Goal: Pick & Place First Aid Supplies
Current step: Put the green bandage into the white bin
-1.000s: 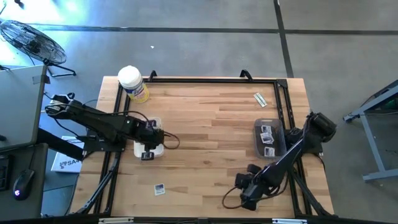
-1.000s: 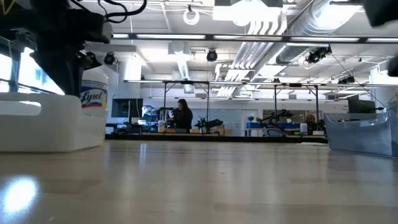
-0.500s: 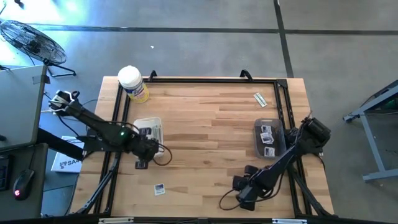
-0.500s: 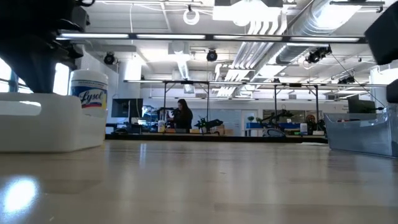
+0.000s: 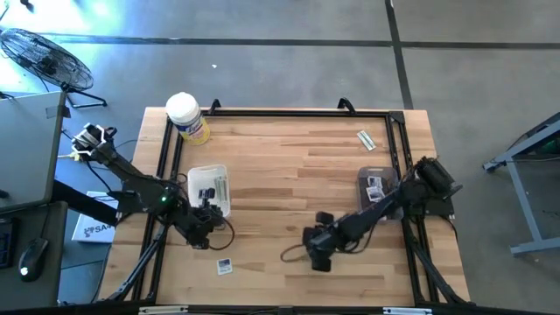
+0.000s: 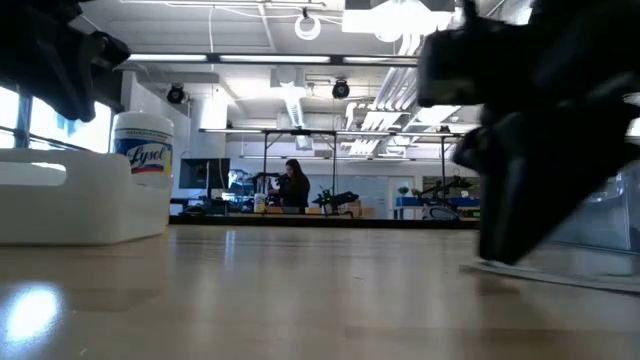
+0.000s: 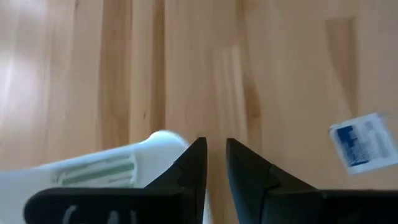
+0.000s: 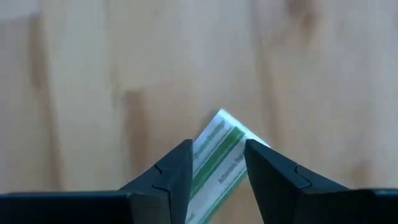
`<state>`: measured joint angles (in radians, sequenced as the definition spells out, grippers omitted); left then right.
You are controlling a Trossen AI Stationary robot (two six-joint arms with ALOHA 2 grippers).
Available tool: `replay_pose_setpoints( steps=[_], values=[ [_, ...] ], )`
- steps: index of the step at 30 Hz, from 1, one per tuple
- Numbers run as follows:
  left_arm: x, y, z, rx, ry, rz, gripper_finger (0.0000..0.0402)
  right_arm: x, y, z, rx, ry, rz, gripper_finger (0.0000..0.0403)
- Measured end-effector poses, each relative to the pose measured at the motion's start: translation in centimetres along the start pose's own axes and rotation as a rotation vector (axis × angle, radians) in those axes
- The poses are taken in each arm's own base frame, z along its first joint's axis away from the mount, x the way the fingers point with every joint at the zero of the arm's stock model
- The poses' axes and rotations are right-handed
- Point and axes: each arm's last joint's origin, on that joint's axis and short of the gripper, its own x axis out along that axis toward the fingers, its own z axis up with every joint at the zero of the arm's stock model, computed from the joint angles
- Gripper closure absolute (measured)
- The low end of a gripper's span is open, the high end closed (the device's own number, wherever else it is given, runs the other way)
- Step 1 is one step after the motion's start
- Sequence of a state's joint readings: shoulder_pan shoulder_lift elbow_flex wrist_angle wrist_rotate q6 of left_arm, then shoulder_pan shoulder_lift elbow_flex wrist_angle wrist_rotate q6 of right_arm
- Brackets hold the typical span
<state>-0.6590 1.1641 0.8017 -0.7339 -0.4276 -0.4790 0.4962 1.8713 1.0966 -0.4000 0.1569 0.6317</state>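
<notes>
My right gripper (image 8: 217, 144) hovers over the middle of the table (image 5: 317, 245), shut on a pale strip packet with green stripes (image 8: 219, 138). My left gripper (image 7: 216, 152) is just past the near corner of the white tray (image 5: 194, 172), above the bare wood (image 5: 206, 231). Its fingers stand a narrow gap apart with nothing between them. A strip packet (image 7: 99, 172) lies in that tray. A white square packet with blue print (image 5: 225, 266) lies flat on the table near the front edge, also seen in the left wrist view (image 7: 364, 140). Another strip (image 5: 366, 139) lies at the far right. My right gripper pinches the strip packet between its two fingers, which lie across it. The strip's free end (image 8: 222, 124) sticks out beyond the fingertips (image 8: 180, 158), tilted. The fingers slant downward from above. The strip looks clear of the table.
A clear tray (image 5: 363, 199) holding white square packets stands at the right edge. The white-lidded yellow canister (image 5: 186, 118) stands at the far left corner, behind the white tray (image 6: 70, 205) in the low view. A black frame (image 5: 280, 111) borders the table.
My left gripper has swung from over the white tray toward the near edge, stopping just past the tray's near corner. My right gripper has travelled from the near right toward the table's middle and a little lower, and now fills the right of the low view.
</notes>
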Motion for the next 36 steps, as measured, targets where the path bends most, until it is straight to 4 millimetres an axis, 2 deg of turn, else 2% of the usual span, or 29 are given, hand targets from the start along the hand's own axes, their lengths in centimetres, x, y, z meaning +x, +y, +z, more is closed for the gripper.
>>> replay_pose_setpoints(
  steps=[5,10,16,19,21,26,32,36],
  values=[
    [-0.3,-0.7,0.1,0.013,-0.056,-0.005,0.0345,1.5,-2.3,2.4,-0.072,-0.067,0.021,0.0263],
    [-0.4,-0.9,0.0,0.021,-0.070,0.019,0.0344,2.8,-4.4,3.7,-0.115,-0.072,0.013,0.0263],
    [-0.4,-0.9,0.1,0.018,-0.075,0.021,0.0344,1.9,-5.7,4.5,-0.188,-0.128,-0.088,0.0263],
    [-0.4,-0.9,0.1,0.005,-0.076,0.021,0.0344,0.4,-5.5,4.6,-0.192,-0.119,-0.026,0.0263],
    [-0.4,-0.9,0.1,-0.004,-0.077,0.021,0.0344,-0.4,-4.8,3.8,-0.210,-0.064,0.008,0.0263],
    [-0.4,-0.8,0.1,-0.007,-0.093,0.044,0.0344,-0.7,-3.1,1.8,-0.224,0.032,0.010,0.0263],
    [-0.4,-0.8,0.3,-0.014,-0.118,0.066,0.0344,0.2,-2.1,1.1,-0.234,0.027,-0.032,0.0263],
    [-0.4,-0.8,0.3,-0.015,-0.122,0.068,0.0344,1.1,-2.6,1.7,-0.245,-0.019,-0.072,0.0263]
  ],
)
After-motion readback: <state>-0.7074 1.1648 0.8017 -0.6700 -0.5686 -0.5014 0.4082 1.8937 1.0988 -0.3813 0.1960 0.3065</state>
